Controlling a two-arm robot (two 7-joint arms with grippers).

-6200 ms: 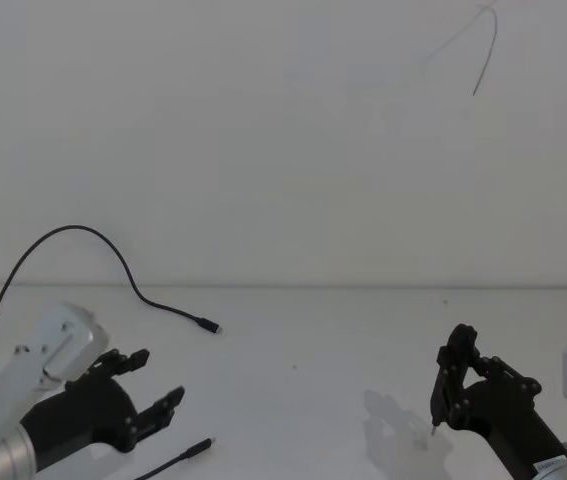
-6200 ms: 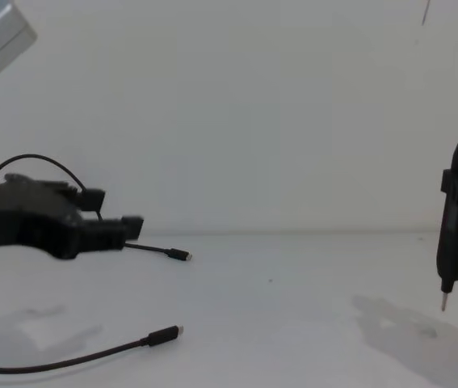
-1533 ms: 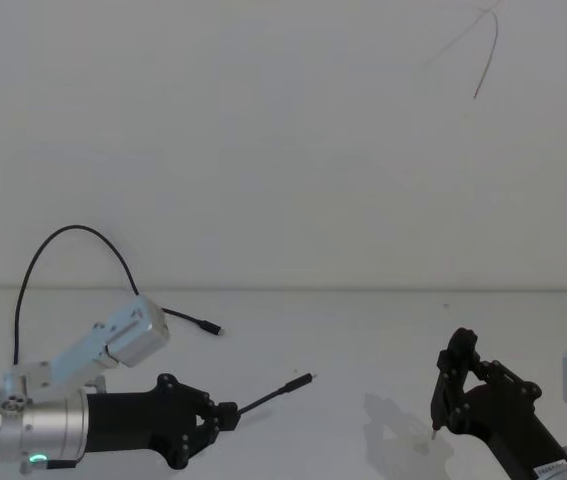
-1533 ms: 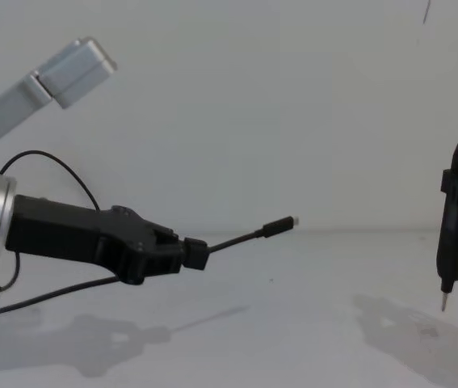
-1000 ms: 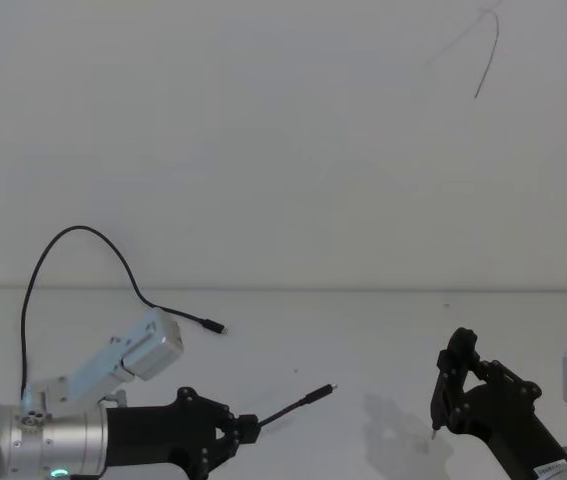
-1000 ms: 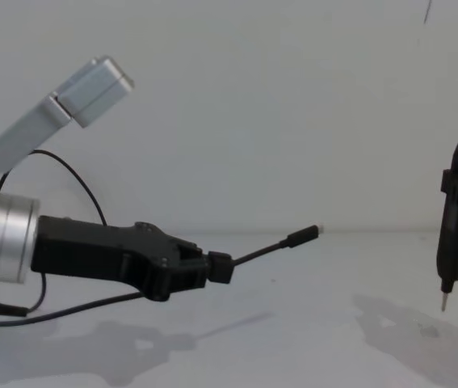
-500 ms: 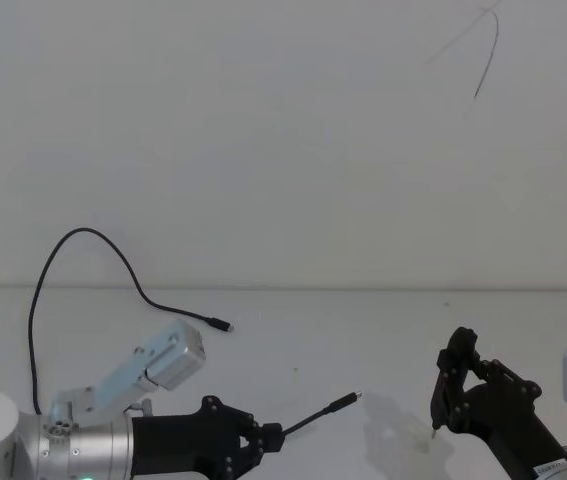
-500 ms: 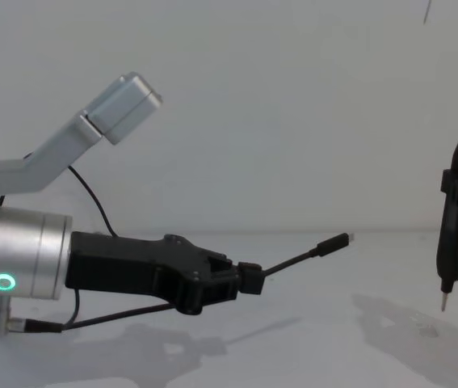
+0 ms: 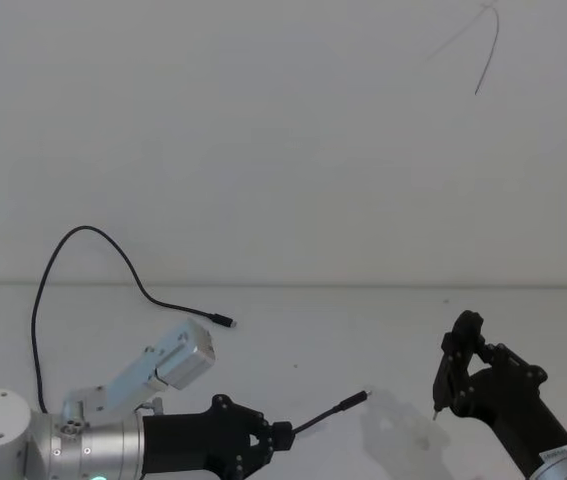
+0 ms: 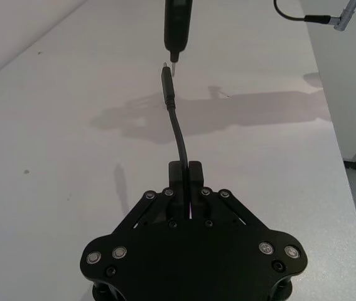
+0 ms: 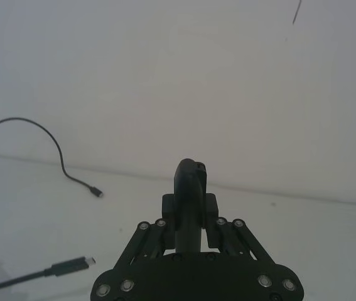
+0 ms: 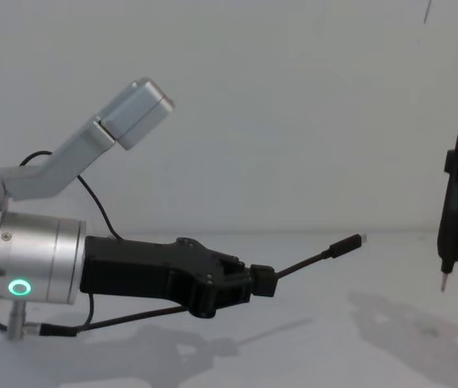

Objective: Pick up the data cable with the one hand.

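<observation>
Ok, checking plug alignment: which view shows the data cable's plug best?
The chest view: the data cable juts side-on from the shut left gripper, above the table. The left wrist view looks along it toward the pen tool in the right gripper; head and right wrist views show it farther off.

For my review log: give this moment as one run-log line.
left tool: shut on data cable | plug end: off table, aimed at pen | right tool: shut on pen, above table

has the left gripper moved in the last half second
Yes. In the chest view the left gripper, shut on the data cable, has moved rightward, toward the pen-shaped tool.
</observation>
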